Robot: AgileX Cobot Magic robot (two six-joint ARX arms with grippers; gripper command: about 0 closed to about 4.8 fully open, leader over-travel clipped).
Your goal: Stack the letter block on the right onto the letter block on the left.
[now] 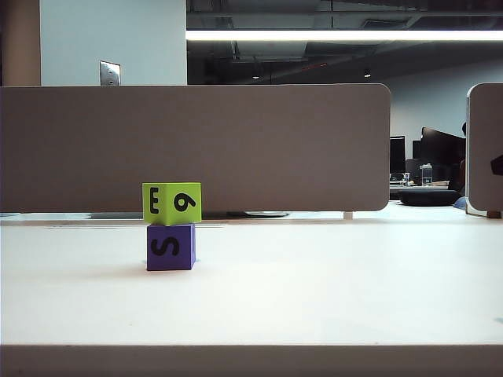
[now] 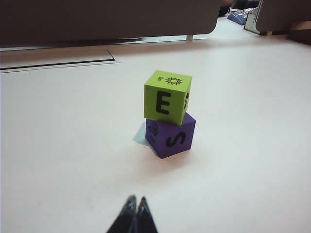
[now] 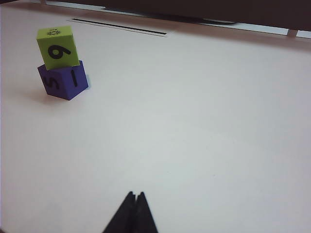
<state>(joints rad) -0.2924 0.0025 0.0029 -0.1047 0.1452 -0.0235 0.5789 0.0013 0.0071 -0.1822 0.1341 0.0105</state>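
A green letter block (image 1: 171,203) marked E and 9 rests on top of a purple block (image 1: 170,247) marked S, left of the table's middle. The green one sits slightly turned on the purple one. Both also show in the left wrist view, green (image 2: 167,97) over purple (image 2: 170,136), and in the right wrist view, green (image 3: 58,47) over purple (image 3: 63,80). My left gripper (image 2: 135,200) is shut and empty, well back from the stack. My right gripper (image 3: 135,194) is shut and empty too, far off to the stack's side. Neither arm appears in the exterior view.
A grey partition (image 1: 196,145) stands along the table's far edge, with a second panel (image 1: 485,149) at the right. A dark slot (image 2: 58,63) runs in the tabletop near the partition. The white table (image 1: 330,275) ends at a front edge close to the camera.
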